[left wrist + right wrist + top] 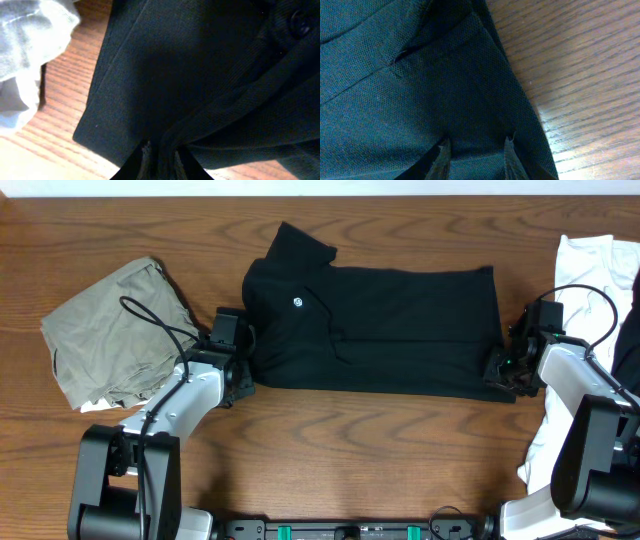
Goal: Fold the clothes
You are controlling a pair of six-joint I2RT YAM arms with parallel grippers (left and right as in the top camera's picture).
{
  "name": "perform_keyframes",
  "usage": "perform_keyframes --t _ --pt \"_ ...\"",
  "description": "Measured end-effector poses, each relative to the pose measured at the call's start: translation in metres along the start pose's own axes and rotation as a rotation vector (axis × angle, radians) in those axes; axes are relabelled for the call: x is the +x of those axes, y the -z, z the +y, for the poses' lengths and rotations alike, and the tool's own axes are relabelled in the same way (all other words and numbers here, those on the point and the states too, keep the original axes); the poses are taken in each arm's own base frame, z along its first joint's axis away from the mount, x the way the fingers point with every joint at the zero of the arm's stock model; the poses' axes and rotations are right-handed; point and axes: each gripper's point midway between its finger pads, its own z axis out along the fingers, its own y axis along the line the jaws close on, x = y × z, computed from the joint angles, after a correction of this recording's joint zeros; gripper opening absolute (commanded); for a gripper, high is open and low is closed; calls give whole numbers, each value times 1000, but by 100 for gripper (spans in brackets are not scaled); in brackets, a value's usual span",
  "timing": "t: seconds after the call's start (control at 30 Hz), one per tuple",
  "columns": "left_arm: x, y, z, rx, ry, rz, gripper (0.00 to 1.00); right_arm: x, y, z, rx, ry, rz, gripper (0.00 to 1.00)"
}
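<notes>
- The table (pixel 330 450) fills the overhead frame, brown wood grain running left to right.
- The black shorts lie flat across the middle of the frame. Their long axis runs left to right, with the waistband and small shiny button at the left end and the hem at the right.
- An olive-grey garment (pixel 105 330) sits crumpled at the left edge, and a white garment (pixel 590 265) is at the upper right. Both lie apart from the shorts.
- I stand at the two lower corners of the shorts, one arm per end, so the cloth stretches between my pincers and away from them toward the top of the frame. As I judge it, the coming fold turns on carrying this near long edge up and over.
- My left pincer (pixel 162 157) is nipped narrow on the lower left corner, with dark fabric gathering into creases between the jaws.
- My right pincer (pixel 476 147) sits at the lower right corner, jaws partly apart with smooth cloth across the gap. I cannot tell whether it truly grips.
</notes>
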Motion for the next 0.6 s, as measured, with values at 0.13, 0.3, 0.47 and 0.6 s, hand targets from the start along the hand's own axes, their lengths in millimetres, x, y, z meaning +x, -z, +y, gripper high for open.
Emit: perform_keyframes --t 0.13,0.3,0.47,0.6 --pt "7 0 5 -25 -4 26 24 1 0 -2 11 0 2 35" --pt "20 1 12 -50 -17 79 24 1 0 -4 21 -1 3 35" --pt "23 1 13 -56 -20 91 24 0 0 -7 21 -11 2 35" --pt "26 2 19 -83 -25 100 25 -2 1 -17 22 -46 1 35"
